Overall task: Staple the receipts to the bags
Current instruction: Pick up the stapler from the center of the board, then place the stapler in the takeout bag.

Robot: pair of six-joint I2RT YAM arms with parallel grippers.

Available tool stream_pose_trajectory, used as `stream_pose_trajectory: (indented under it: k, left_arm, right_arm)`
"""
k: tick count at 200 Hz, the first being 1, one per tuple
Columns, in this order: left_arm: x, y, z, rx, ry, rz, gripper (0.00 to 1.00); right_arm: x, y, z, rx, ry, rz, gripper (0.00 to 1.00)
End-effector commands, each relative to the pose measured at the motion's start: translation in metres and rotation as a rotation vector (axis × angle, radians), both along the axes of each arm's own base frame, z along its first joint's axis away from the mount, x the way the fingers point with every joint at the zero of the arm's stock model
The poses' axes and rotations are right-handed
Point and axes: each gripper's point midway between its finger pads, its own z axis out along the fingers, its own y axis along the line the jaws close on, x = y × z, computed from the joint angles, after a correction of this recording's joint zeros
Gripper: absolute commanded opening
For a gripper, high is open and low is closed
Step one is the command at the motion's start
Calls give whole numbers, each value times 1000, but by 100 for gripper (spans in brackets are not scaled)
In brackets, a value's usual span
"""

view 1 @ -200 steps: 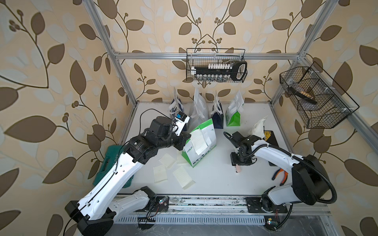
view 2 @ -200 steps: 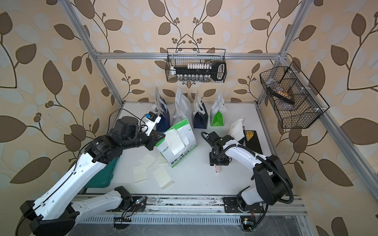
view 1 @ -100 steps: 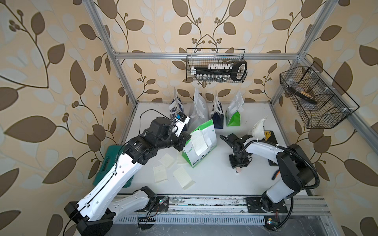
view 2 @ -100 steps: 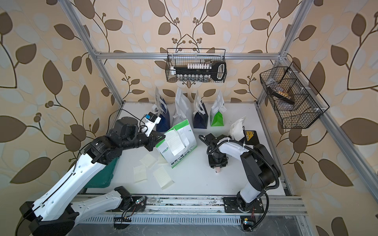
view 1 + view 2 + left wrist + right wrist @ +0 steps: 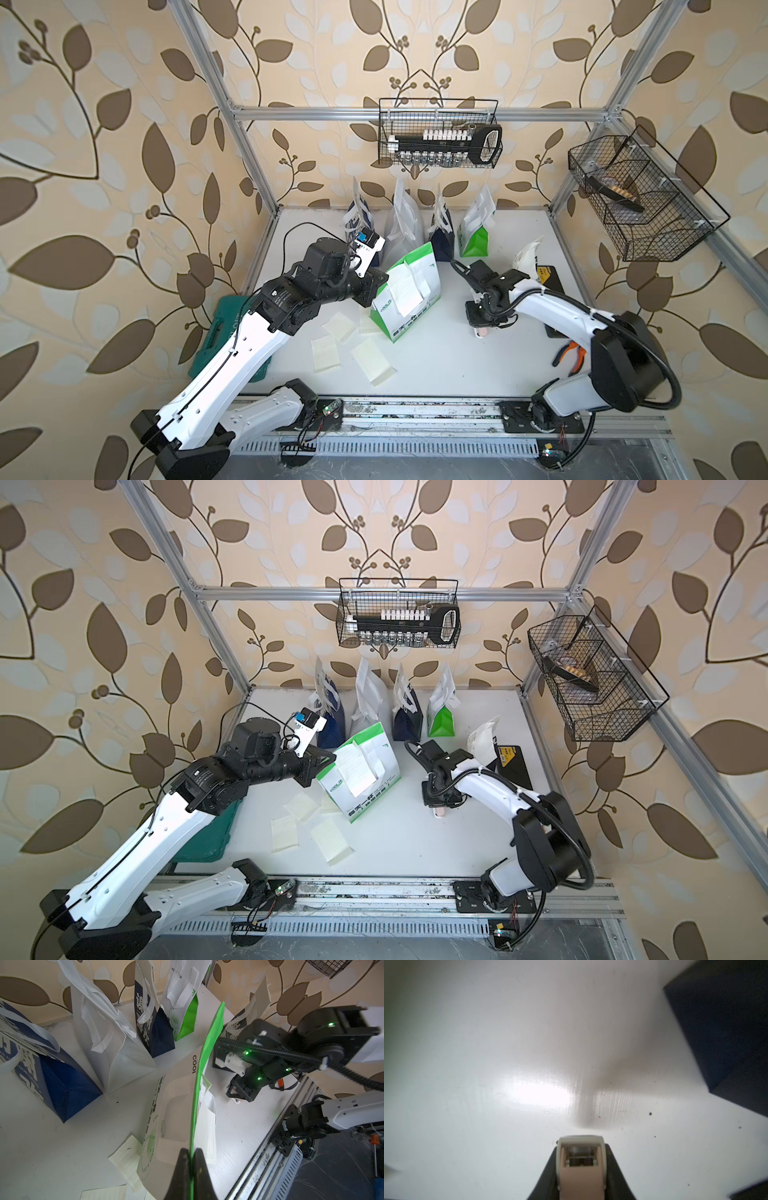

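A green-and-white bag [image 5: 384,309] stands tilted mid-table with a receipt [image 5: 404,291] lying against its face. My left gripper [image 5: 376,291] is shut on that bag's green edge [image 5: 197,1088], the fingertips [image 5: 182,1159] pinching it. Near the bag's foot lie four loose receipts [image 5: 340,326] [image 5: 325,352] [image 5: 372,360]. More bags stand along the back: navy [image 5: 361,232], white [image 5: 405,224], navy [image 5: 441,241] and green [image 5: 473,239]. Right of centre, my right gripper [image 5: 482,326] points down onto a pinkish-beige stapler [image 5: 580,1169] on the table, its black fingers [image 5: 548,1172] pressed against both sides.
A teal tool case [image 5: 220,328] lies at the left edge under my left arm. A black box with a yellow label [image 5: 548,282] and orange-handled pliers [image 5: 571,353] sit on the right. Wire baskets hang on the back rail [image 5: 440,137] and the right rail [image 5: 640,203].
My right gripper's jaws have closed in on the stapler, and the right arm has shifted its elbow. The left arm and its bag have stayed put.
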Motion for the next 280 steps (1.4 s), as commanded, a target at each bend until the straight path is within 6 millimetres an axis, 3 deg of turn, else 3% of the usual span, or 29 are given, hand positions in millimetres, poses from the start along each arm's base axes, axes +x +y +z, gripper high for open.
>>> stream_pose_trajectory:
  k: [1, 38, 59, 74, 99, 125, 161, 280]
  left_arm:
    - [5, -4, 20, -67, -33, 30, 0]
    - [10, -3, 20, -123, 6, 88, 0]
    - [9, -4, 20, -168, 24, 103, 0]
    - [9, -5, 20, -186, 37, 109, 0]
    - [9, -5, 19, -196, 53, 122, 0]
    - [7, -6, 20, -212, 63, 120, 0]
    - [3, -9, 20, -234, 80, 100, 0]
    - [-8, -10, 28, -260, 77, 58, 0]
  right_arm:
    - [16, 11, 66, 71, -207, 32, 4]
    - [22, 63, 193, 268, -599, 146, 1]
    - [8, 110, 260, 458, -787, 230, 1]
    - [-1, 143, 291, 588, -860, 286, 1]
    - [-8, 188, 318, 728, -934, 340, 0]
    - [-4, 210, 331, 871, -956, 309, 0]
    - [7, 223, 337, 902, -960, 286, 0]
    - [32, 228, 305, 794, -892, 263, 0]
